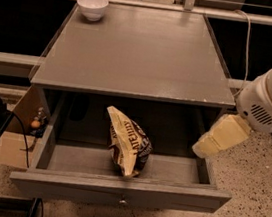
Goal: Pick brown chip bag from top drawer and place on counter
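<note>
Camera view: brown chip bag propped mid-floor in open top drawer, bare floor on 2 sides; gripper at right wall, below counter edge, grip cannot be told.

Top drawer open, brown chip bag inside.
Bag lies mid-drawer, its lower end against the front panel. Gripper hangs beside the drawer's right wall. Counter above the drawer carries a white bowl.
</note>
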